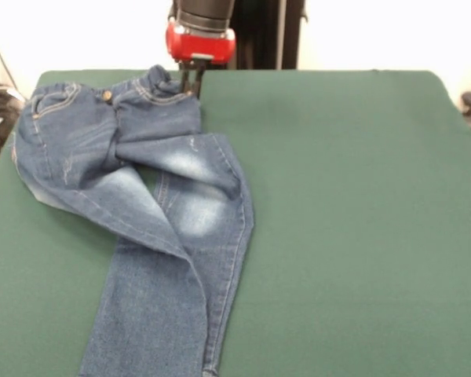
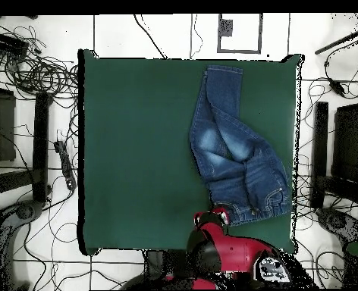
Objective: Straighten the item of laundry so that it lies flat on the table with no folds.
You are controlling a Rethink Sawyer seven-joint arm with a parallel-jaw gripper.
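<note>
Jeans crossed over themselves, gripper at the waistband corner

In the front view the jeans (image 1: 153,204) lie at the worktop's (image 1: 353,204) nine o'clock side, one leg folded across the other. The gripper (image 1: 191,82) sits at their twelve o'clock, fingers (image 1: 185,82) apparently pinching the waistband corner, likely to pull the fold out.

No text, label or number seems readable on anything in either view.
</note>
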